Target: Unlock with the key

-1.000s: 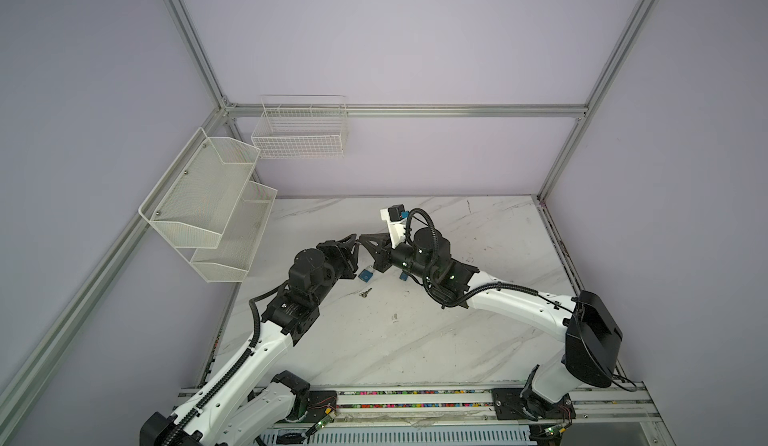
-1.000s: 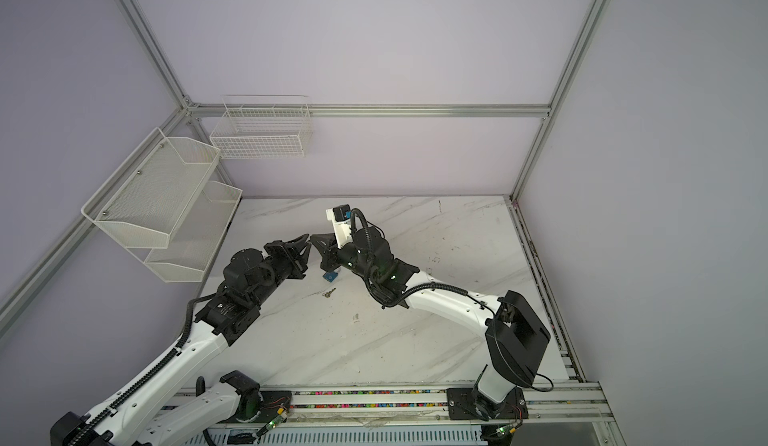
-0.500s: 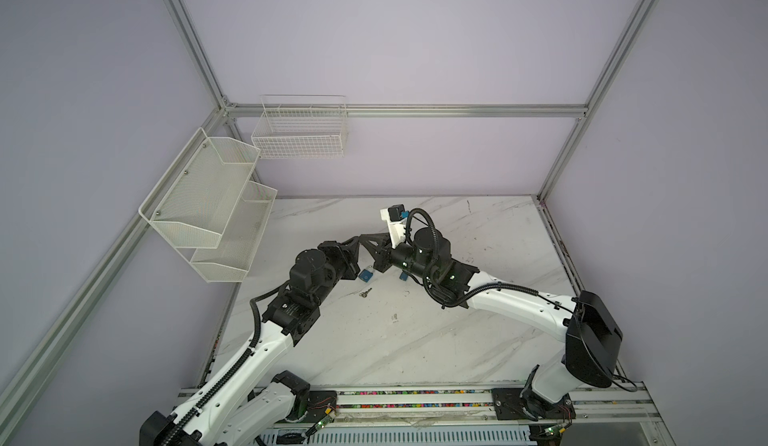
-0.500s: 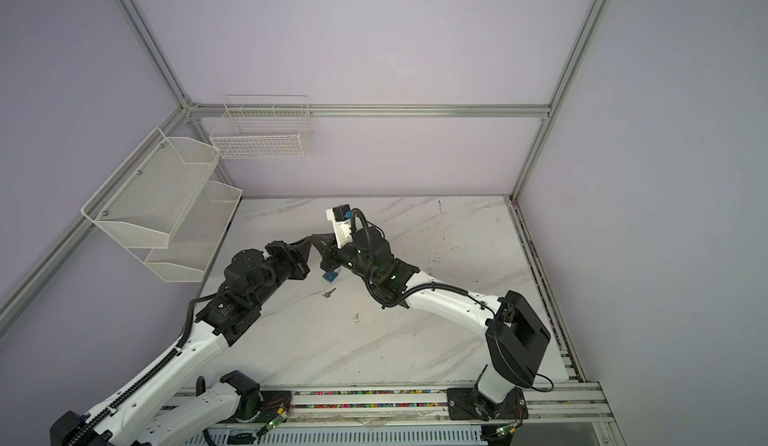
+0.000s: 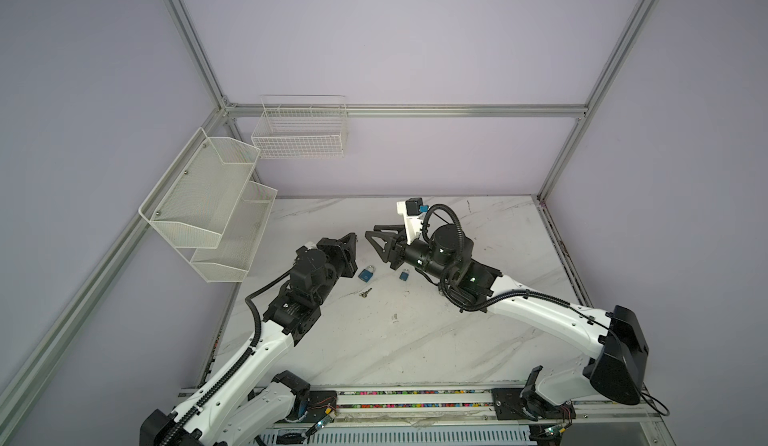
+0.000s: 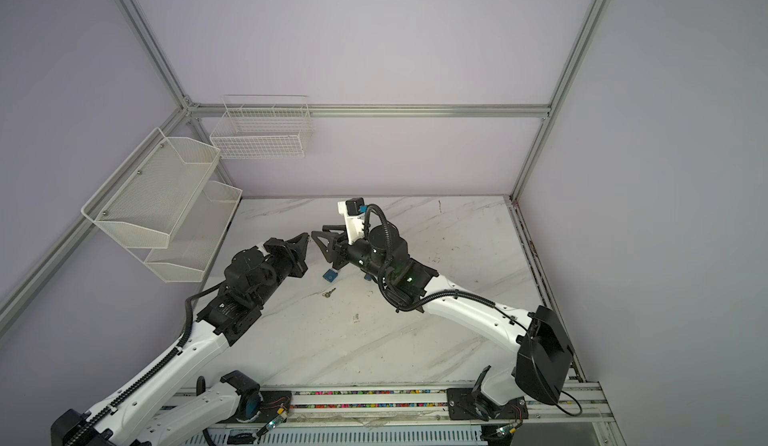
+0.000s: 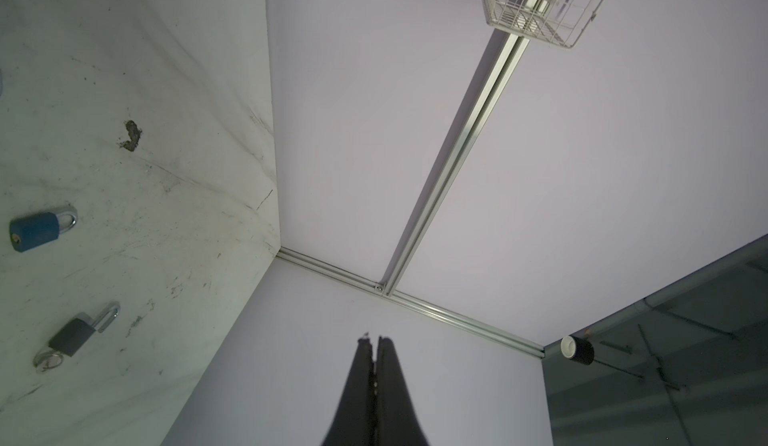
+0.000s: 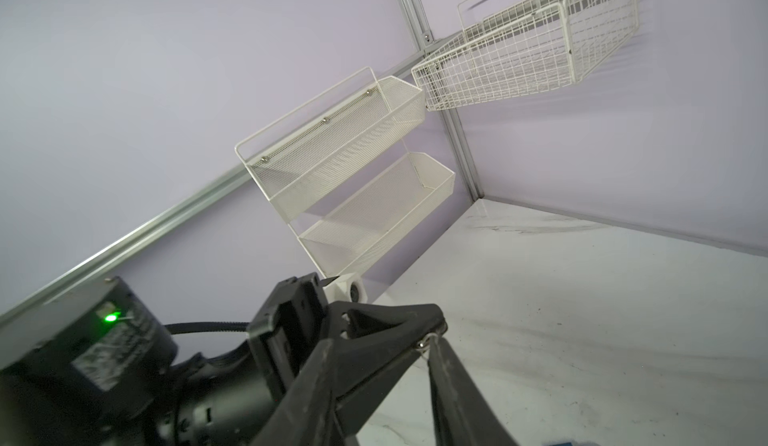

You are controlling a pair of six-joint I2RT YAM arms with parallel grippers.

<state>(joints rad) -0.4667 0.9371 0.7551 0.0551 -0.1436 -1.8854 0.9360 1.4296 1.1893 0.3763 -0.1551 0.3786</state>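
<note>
Left wrist view shows the left gripper (image 7: 375, 338) pressed shut, a blue padlock (image 7: 35, 231) on the table (image 7: 124, 69); whether the right gripper (image 5: 372, 236) is parted is unclear.

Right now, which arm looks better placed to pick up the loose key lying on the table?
Probably the right. The right end effector hovers with jaws apart, ready to close on the key, while the left end effector is pressed shut and must open first. Both hang similarly near it.
</note>
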